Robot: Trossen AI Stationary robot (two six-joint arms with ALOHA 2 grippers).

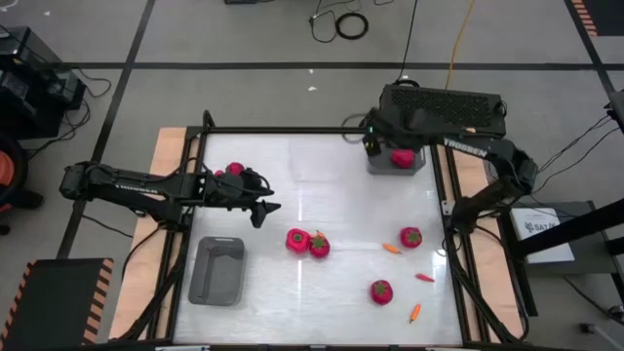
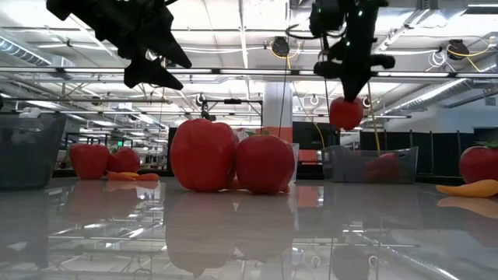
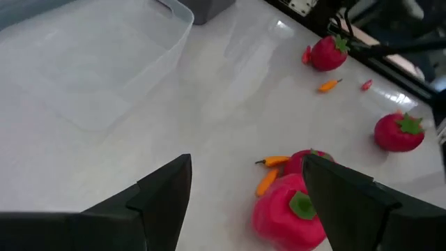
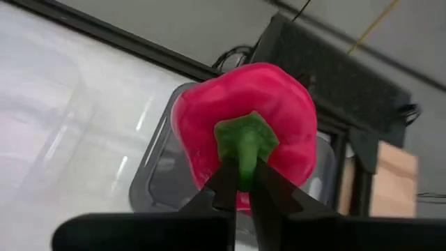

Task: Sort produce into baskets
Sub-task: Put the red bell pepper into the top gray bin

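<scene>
Pinching green stem of red fruit [image 4: 244,132], right end effector [image 4: 240,183] above far basket [image 1: 395,166]; left end effector [image 1: 261,209] apart, empty

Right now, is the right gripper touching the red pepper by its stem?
Touching. The right wrist view shows the right gripper pinching the green stem of the red pepper, which hangs over the grey basket.

Two round red fruits [image 1: 308,242] lie touching mid-bench; the grey plastic basket [image 1: 216,270] sits left of them, another grey basket [image 1: 395,162] at the far right corner.
</scene>
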